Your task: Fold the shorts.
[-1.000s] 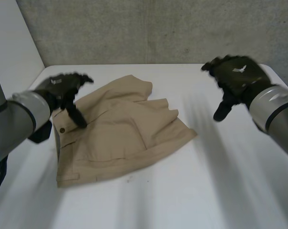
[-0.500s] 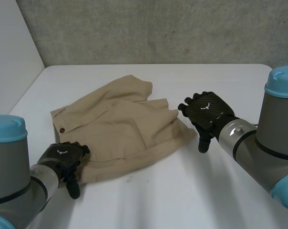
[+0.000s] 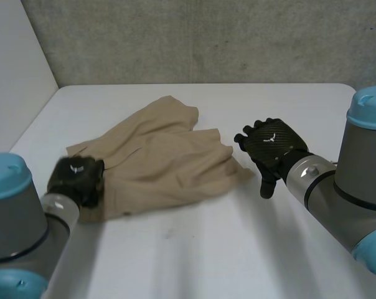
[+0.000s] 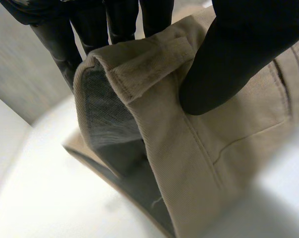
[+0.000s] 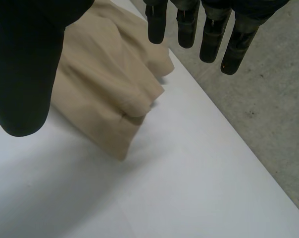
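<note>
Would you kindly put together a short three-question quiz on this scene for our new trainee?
1. True or false: the left robot hand pinches an edge of the shorts.
2. The right robot hand is: A open, B shut on the shorts, C shut and empty?
3. Fill in: the shorts lie on a white ____.
Key: 1 true; 2 A; 3 table.

Soft even light, bright white table (image 3: pixel 200 261), faint shadow under shorts (image 3: pixel 169 168) edge

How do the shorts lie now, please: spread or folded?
The shorts lie mostly spread, rumpled; the left hand pinches one corner up.
</note>
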Robot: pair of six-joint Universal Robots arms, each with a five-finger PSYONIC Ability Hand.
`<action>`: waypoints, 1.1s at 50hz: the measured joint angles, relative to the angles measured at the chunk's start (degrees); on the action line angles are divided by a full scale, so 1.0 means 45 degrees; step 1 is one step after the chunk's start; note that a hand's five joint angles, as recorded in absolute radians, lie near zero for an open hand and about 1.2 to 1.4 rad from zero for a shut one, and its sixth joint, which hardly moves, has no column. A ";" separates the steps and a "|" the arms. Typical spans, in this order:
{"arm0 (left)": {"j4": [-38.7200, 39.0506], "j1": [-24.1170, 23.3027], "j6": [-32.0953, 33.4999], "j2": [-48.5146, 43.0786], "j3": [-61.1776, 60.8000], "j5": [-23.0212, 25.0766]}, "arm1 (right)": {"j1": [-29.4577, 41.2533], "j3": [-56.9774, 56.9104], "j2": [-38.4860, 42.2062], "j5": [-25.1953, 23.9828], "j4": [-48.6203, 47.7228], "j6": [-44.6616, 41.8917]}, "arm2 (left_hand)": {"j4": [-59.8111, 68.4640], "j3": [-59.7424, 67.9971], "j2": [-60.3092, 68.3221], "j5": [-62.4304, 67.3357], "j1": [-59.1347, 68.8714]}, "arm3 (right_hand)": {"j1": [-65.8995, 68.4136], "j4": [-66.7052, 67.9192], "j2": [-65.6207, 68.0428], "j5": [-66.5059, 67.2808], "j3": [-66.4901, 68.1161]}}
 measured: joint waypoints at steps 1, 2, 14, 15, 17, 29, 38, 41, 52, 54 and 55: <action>0.0245 0.0087 0.0283 0.0064 0.0298 -0.0007 | -0.0016 -0.0015 -0.0006 0.0038 -0.0009 -0.0001 | 0.0000 0.0031 0.0013 0.0000 0.0000 | 0.0002 0.0000 0.0000 0.0000 0.0000; 0.0245 0.0087 0.0283 0.0064 0.0298 -0.0007 | -0.0016 -0.0015 -0.0006 0.0038 -0.0009 -0.0001 | 0.0000 0.0031 0.0013 0.0000 0.0000 | 0.0002 0.0000 0.0000 0.0000 0.0000; 0.2530 0.0767 0.1990 0.1533 0.5105 -0.0049 | -0.0223 -0.0355 -0.0349 0.0577 -0.0062 0.0113 | 0.0011 0.0128 0.0050 0.0000 0.0409 | 0.0000 0.0000 0.0000 0.0000 0.0000; 0.2665 0.0673 0.1957 0.1557 0.5471 -0.0051 | -0.0225 -0.0373 -0.0378 0.0604 -0.0064 0.0133 | 0.0011 0.0128 0.0050 0.0000 0.0409 | 0.0000 0.0000 0.0000 0.0000 0.0002; 0.2978 0.0289 0.1817 0.1544 0.6440 -0.0029 | -0.0233 -0.0480 -0.0562 0.0779 -0.0077 0.0295 | 0.0010 0.0128 0.0051 0.0000 0.0409 | 0.0000 0.0000 0.0000 0.0000 0.0002; 0.3995 -0.2577 0.0821 -0.0297 0.8868 0.0890 | -0.0869 -0.0965 -0.1401 0.1485 -0.0233 0.0930 | 0.0011 0.0156 0.0061 0.0000 0.0410 | 0.0000 0.0000 0.0000 0.0000 0.0002; 0.3912 -0.5381 -0.1313 -0.3549 0.6924 0.5538 | -0.3458 -0.1641 -0.2489 0.1528 -0.0320 0.0994 | -0.8916 -0.8576 -0.8798 -0.8332 -0.8612 | 0.0000 0.0000 0.0000 0.0000 0.0002; 0.3298 -0.5582 -0.1798 -0.3795 0.5875 0.6698 | -0.3695 -0.1663 -0.2528 0.1375 -0.0313 0.0946 | -1.0653 -1.0217 -1.0468 -0.9967 -0.9694 | 0.0001 0.0000 0.0000 0.0000 0.0002; 0.1396 -0.4250 -0.2080 -0.1268 0.4548 0.5853 | -0.3796 -0.0883 -0.1732 -0.1443 -0.0141 0.0140 | -1.2378 -1.1967 -1.2309 -1.1630 -1.1011 | 0.0000 0.0000 0.0000 0.0000 0.0002; 0.0880 -0.3928 -0.2090 -0.0723 0.4242 0.4994 | -0.3796 -0.0594 -0.1505 -0.2168 -0.0110 -0.0360 | -1.2378 -1.1969 -1.2310 -1.1630 -1.1011 | 0.0000 0.0000 0.0000 0.0000 0.0002; 0.0616 -0.3818 -0.2095 -0.0509 0.4080 0.4591 | -0.3797 -0.0546 -0.1478 -0.2271 -0.0109 -0.0446 | -1.2378 -1.1967 -1.2309 -1.1632 -1.1010 | 0.0000 0.0000 0.0000 0.0000 0.0002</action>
